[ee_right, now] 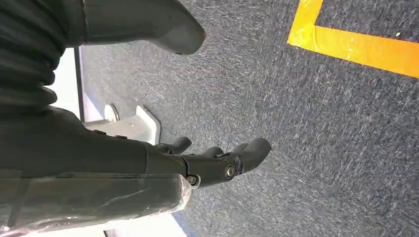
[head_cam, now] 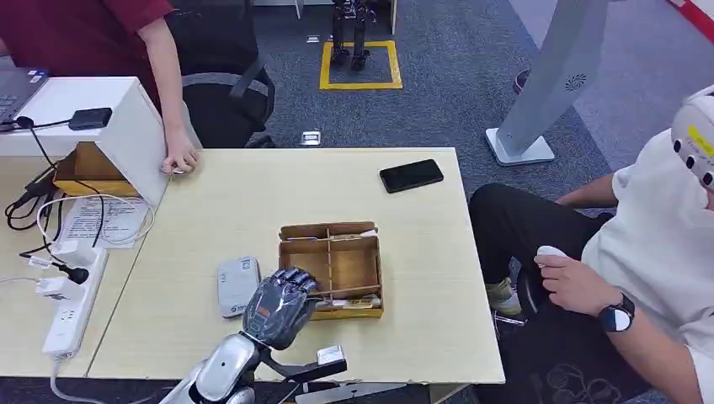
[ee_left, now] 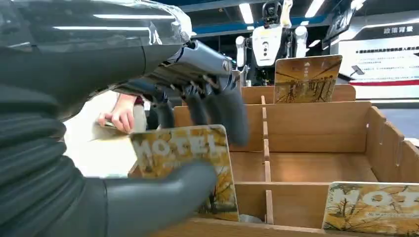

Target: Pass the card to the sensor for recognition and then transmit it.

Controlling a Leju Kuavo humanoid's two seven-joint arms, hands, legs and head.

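Here, left to right:
Power strip (head_cam: 69, 307): white, at the counter's (head_cam: 210, 194) left edge, with cables running to it.
White stand (head_cam: 126, 126): at the far left of the counter — a person's hand (head_cam: 178, 159) rests beside it.
Sensor (head_cam: 238, 285): a flat grey-white pad lying on the counter, just left of the wooden tray (head_cam: 333, 269).
Left hand (head_cam: 282, 305): at the tray's near left corner; in the left wrist view the thumb and dark fingers (ee_left: 217, 106) are clamped on a card (ee_left: 185, 160) printed MOTEL, held upright at the tray's front wall.
Other cards: one (ee_left: 307, 78) stands at the tray's far wall, another (ee_left: 370, 207) leans in a near compartment.
Phone (head_cam: 411, 175): black, flat, well beyond the tray.
Right hand (ee_right: 217, 160): over grey carpet (ee_right: 306, 138), fingers loosely apart, holding nothing.
Seated person (head_cam: 640, 244): just right of the counter.
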